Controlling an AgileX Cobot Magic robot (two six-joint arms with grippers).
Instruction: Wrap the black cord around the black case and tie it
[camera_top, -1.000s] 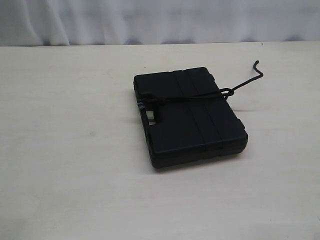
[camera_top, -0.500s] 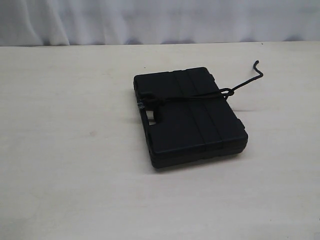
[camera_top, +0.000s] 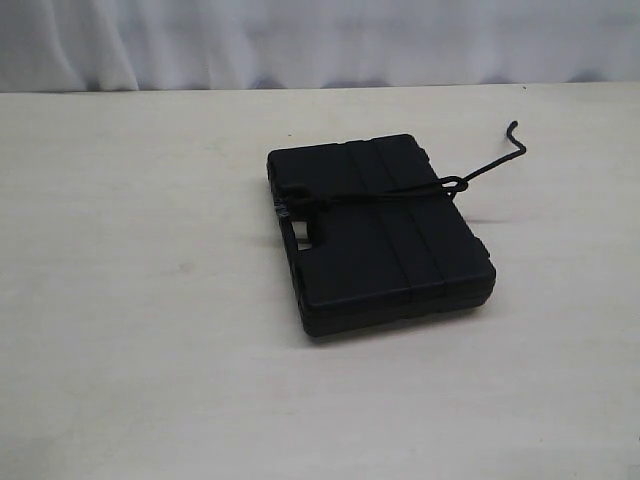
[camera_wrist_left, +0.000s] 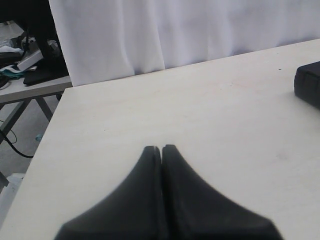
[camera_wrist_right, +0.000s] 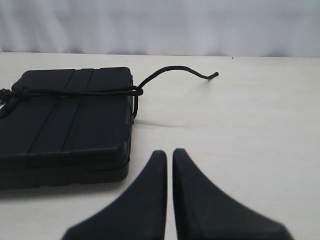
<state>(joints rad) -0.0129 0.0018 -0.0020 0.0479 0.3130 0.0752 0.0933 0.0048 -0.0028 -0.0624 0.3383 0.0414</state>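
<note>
Crossing black case (camera_top: 380, 250): black cord (camera_top: 495, 165) | left wrist: corner only

Matte black, tapered gripper fingers (camera_wrist_left: 142, 200)

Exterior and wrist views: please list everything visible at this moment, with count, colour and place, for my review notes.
flat rectangular matte black hard-plastic case: one, black, lying flat near the table's middle.
thin limp black cord: one, black, running across the case's top, knotted by the handle slot, loose end trailing onto the table beyond the case.
pale wooden table: one, cream, under everything.
white curtain: one, white, behind the table.
grey side table: one, grey, beyond the table's edge in the left wrist view, with unclear dark clutter.
left gripper: one, black fingers shut, over bare table, holding nothing.
right gripper: one, black fingers shut, near the case, holding nothing.
</note>
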